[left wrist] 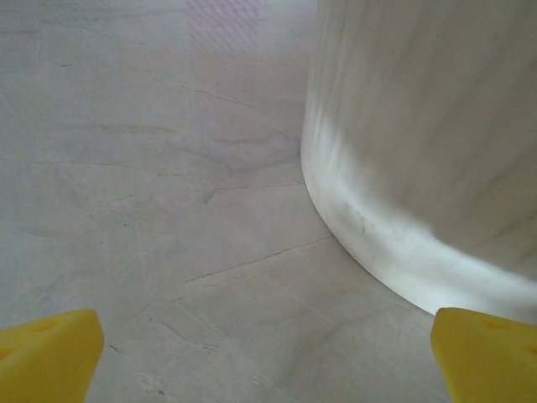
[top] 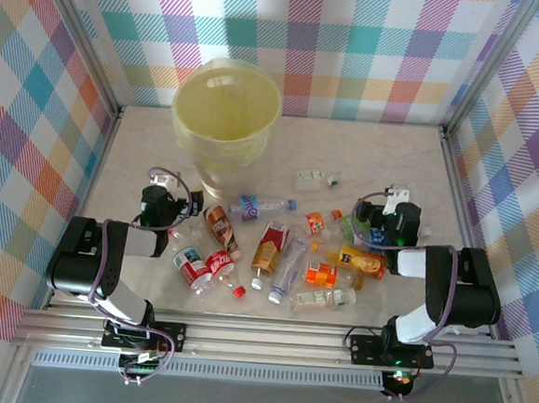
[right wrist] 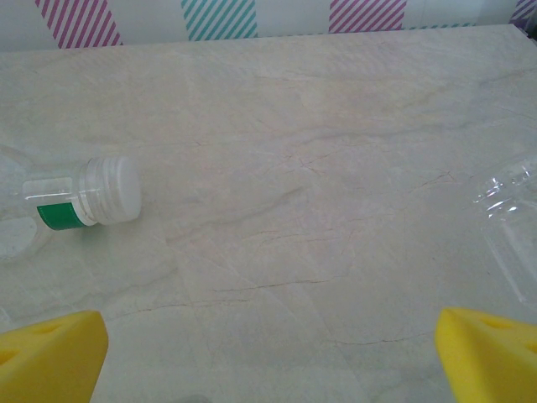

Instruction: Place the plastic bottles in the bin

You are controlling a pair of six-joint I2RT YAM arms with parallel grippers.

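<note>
Roughly a dozen plastic bottles lie scattered on the bench between the arms. None visible inside the bin at the far side, so the task looks barely started, with every bottle left to move. The left claw is open and empty, pads wide apart, low beside the bin wall. The right claw is open and empty over bare bench. A green-label bottle lies ahead to its left, a clear bottle at right edge.
</note>
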